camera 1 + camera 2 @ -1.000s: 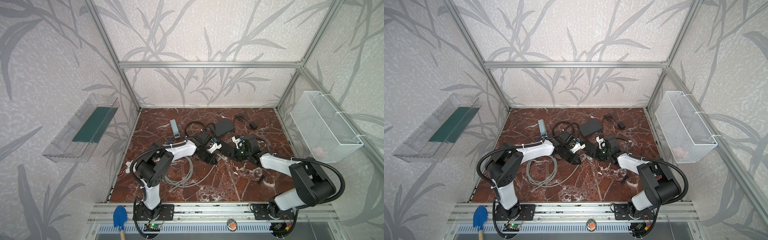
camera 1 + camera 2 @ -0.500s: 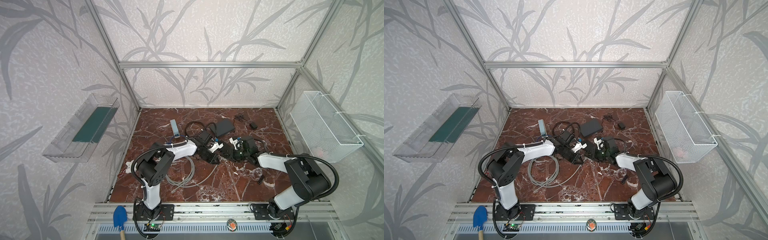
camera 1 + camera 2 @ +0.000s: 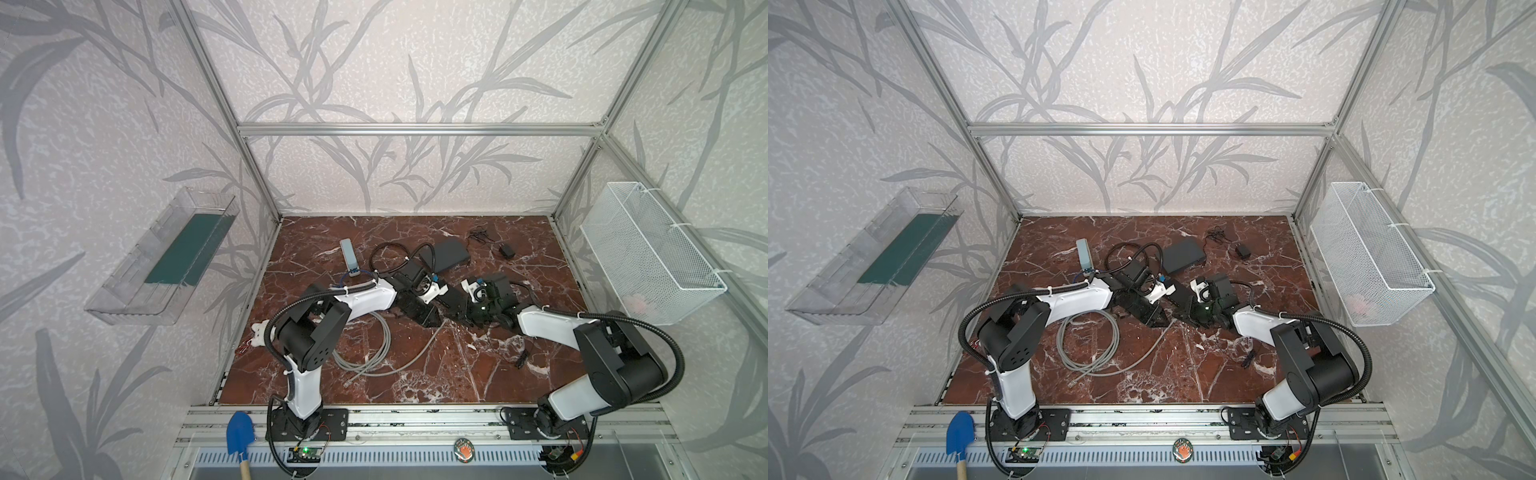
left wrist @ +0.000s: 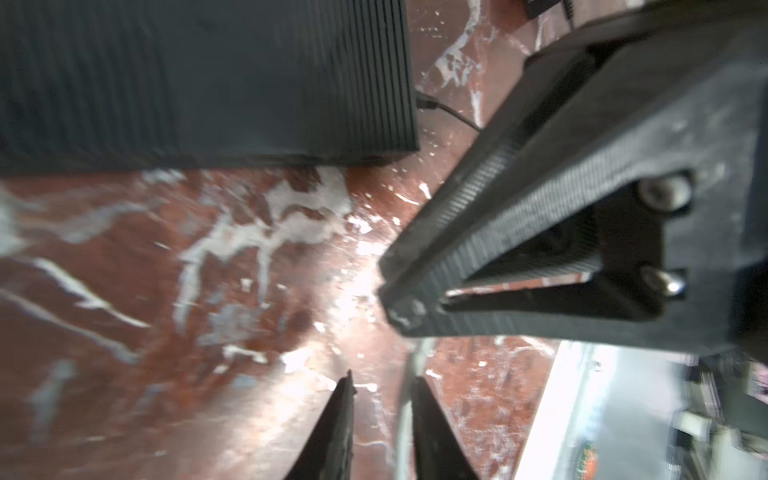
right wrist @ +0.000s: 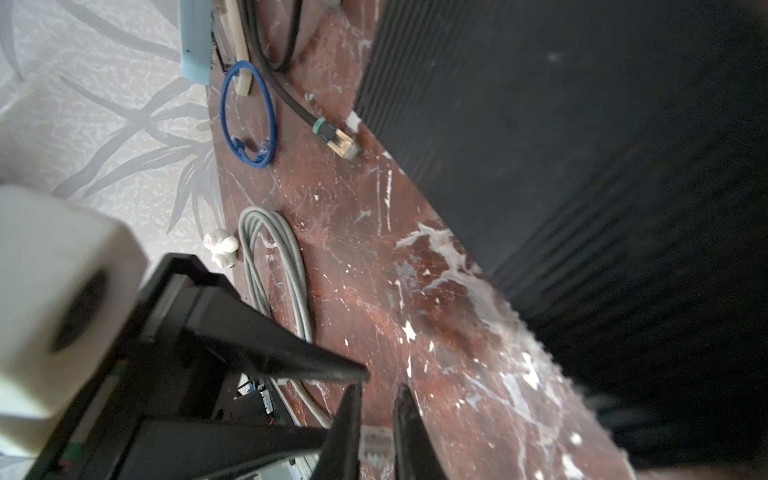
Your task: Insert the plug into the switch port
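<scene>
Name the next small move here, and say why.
Probably back the left end effector off the gray cable: its jaws stand apart with a gap beside the cable, while the right end effector looks closed on the clear plug, free to carry it to the black switch.

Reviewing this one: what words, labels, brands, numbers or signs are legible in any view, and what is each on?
No text is legible in any view.
round orange badge on the front rail: carries a mark, too small to read in both top views, blurred in the left wrist view.
circuit board with a green light: any print is too small to read.
black switch: no label visible.
</scene>
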Available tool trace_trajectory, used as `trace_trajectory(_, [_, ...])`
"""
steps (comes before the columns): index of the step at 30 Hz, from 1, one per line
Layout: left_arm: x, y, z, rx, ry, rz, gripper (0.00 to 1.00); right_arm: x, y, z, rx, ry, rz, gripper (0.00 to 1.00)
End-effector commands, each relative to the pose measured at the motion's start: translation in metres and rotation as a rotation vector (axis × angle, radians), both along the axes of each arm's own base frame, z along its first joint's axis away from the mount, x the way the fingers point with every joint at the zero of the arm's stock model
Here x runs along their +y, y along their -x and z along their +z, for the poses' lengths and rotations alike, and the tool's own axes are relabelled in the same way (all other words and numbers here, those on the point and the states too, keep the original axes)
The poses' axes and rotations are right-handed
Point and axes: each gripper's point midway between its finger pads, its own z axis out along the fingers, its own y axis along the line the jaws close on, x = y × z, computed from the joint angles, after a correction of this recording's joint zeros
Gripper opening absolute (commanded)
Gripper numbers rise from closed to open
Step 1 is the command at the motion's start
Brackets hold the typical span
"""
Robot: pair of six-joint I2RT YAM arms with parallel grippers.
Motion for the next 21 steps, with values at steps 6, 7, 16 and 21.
trace_trajectory(6, [-0.007, -0.005, 0.008, -0.175, -0.054, -0.01, 0.43, -0.026, 0.007, 0.005, 0.143, 0.136, -0.23, 0.11])
trace_trajectory(7, [-0.007, -0.003, 0.007, -0.195, -0.063, -0.009, 0.44, -0.029, 0.009, 0.005, 0.159, 0.143, -0.249, 0.11])
trace_trajectory(16, [-0.019, 0.008, 0.027, -0.372, -0.048, -0.007, 0.48, -0.042, 0.018, -0.001, 0.267, 0.202, -0.349, 0.11])
trace_trajectory(21, [-0.028, 0.016, 0.016, -0.439, -0.065, -0.026, 0.48, -0.039, 0.016, 0.0, 0.322, 0.182, -0.385, 0.12])
